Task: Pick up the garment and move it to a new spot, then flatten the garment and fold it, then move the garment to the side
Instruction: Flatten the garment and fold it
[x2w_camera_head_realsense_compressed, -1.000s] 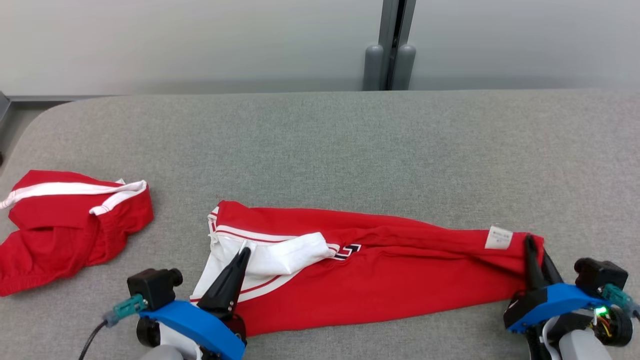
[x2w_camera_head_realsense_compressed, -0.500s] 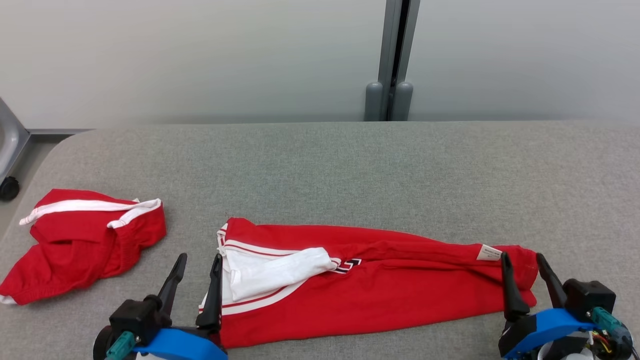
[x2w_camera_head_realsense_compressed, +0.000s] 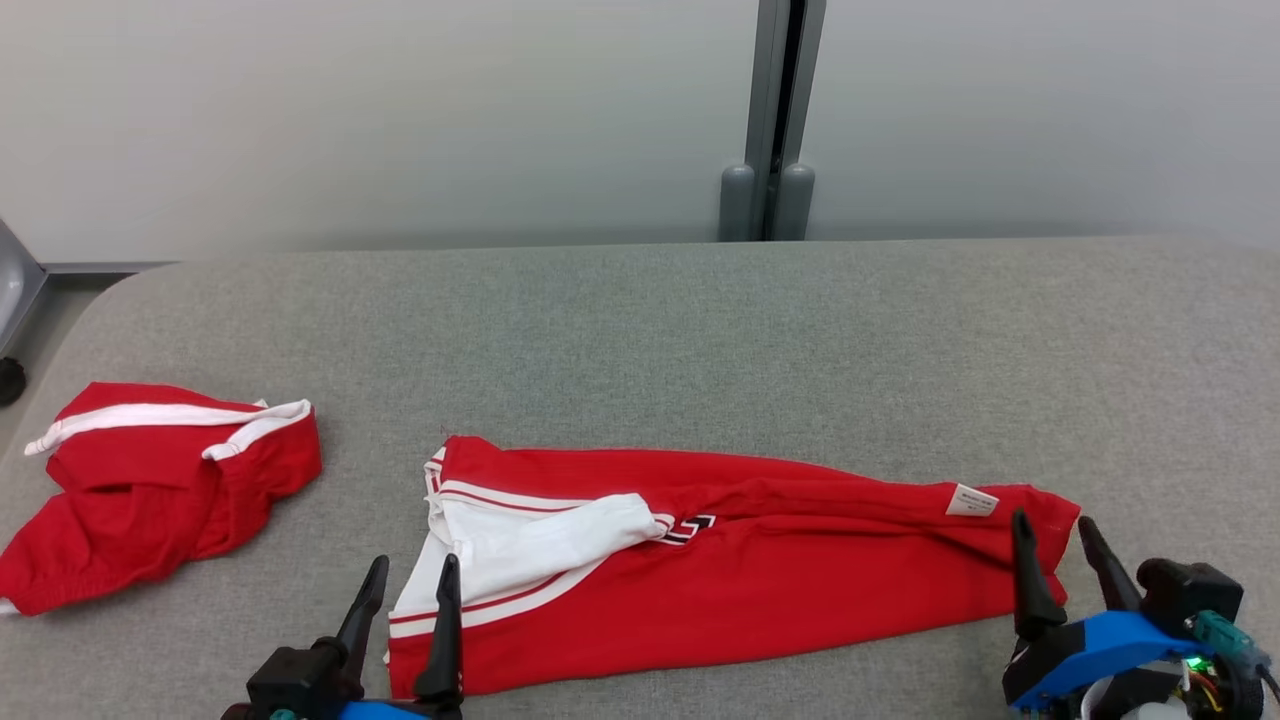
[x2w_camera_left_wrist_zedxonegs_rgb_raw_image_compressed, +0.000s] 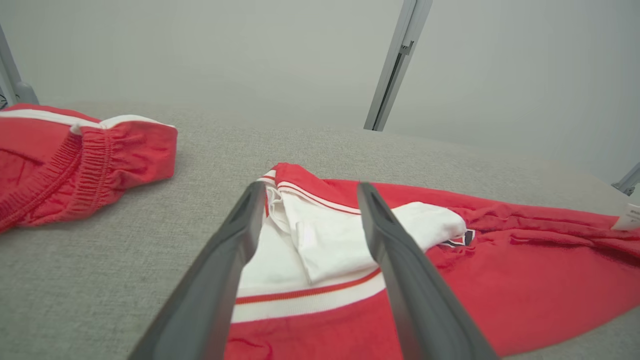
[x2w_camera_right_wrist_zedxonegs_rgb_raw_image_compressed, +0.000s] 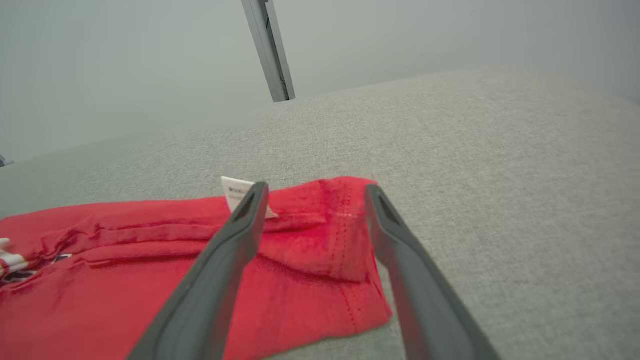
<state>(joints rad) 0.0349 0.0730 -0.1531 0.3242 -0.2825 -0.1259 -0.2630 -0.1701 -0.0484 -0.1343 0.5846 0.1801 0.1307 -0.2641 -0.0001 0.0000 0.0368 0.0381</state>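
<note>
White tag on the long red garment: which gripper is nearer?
Right. The right gripper sits open at the end of the garment bearing the white tag, just beside it. The left gripper is open at the far, white-panelled end.

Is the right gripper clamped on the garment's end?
No: the right gripper is open, fingers spread over the garment with no cloth pinched.

Red garment (x2w_camera_head_realsense_compressed: 760, 590) — white stripes
</note>
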